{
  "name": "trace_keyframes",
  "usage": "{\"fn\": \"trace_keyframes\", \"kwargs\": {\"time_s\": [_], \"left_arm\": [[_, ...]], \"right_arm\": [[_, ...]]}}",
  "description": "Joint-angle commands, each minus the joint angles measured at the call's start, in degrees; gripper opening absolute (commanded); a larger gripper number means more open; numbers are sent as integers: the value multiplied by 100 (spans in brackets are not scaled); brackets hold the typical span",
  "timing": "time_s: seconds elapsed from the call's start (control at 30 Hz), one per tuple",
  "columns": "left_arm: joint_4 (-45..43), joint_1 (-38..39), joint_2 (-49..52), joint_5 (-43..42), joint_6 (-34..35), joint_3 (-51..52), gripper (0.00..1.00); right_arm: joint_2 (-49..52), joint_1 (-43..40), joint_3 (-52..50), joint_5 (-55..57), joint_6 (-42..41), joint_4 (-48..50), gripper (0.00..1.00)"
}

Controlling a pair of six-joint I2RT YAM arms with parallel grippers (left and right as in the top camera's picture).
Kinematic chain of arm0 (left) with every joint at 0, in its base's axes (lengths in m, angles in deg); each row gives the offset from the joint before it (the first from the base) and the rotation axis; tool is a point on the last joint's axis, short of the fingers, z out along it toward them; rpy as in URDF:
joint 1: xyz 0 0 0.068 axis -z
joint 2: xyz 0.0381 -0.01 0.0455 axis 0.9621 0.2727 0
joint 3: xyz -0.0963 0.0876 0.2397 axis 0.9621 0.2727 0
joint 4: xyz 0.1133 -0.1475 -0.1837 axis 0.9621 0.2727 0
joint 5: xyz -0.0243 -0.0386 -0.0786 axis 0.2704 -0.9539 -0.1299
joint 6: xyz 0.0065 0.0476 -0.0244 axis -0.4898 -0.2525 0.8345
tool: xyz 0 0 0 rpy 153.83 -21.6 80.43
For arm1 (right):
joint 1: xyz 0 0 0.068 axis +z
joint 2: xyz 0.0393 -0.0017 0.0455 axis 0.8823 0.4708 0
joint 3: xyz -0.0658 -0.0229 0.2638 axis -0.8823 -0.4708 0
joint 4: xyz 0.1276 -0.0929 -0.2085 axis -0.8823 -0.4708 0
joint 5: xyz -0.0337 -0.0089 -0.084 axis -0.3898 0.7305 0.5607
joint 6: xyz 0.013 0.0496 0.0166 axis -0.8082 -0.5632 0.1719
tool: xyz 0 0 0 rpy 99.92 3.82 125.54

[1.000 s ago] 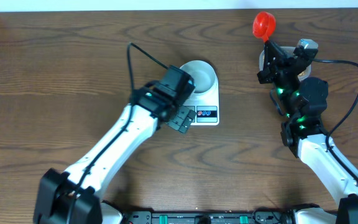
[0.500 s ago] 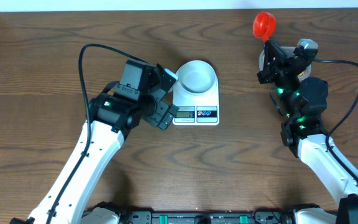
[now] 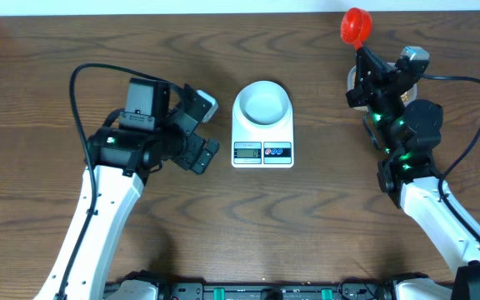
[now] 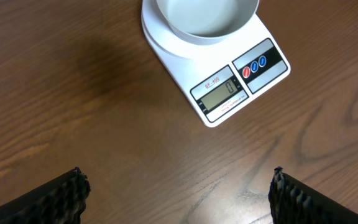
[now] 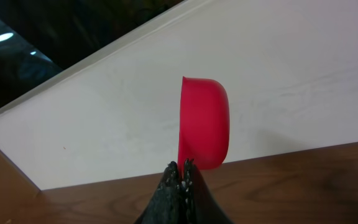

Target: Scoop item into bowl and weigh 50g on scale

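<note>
The pale bowl (image 3: 262,103) stands empty on the white scale (image 3: 262,152) at mid-table; in the left wrist view the bowl (image 4: 207,18) sits on the scale (image 4: 229,81), whose display reads zero. My left gripper (image 3: 209,129) hovers open just left of the scale, with nothing between its fingers (image 4: 73,190). Over the far right of the table, my right gripper (image 3: 365,62) is shut on the handle of a red scoop (image 3: 356,27), held up with its cup (image 5: 204,124) on edge. The item is hidden.
A pale container rim (image 3: 351,79) peeks out from under the right arm. The white wall (image 5: 291,62) runs along the table's far edge. Bare wood (image 3: 98,67) surrounds the scale.
My left arm has pulled back leftward from over the scale's front, uncovering the display. The right arm with the scoop has barely moved.
</note>
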Motion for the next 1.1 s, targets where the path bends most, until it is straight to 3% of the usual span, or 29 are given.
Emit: {"fn": "trace_keyframes", "kwargs": {"time_s": [0.0,1.07], "left_arm": [[48,-59,-68,-249,-140,-118,95],[48,-59,-66,-315,-372,-118,95]], "right_arm": [[17,-33,125,63,109,0,1],[17,-33,125,63,111,-2,1]]}}
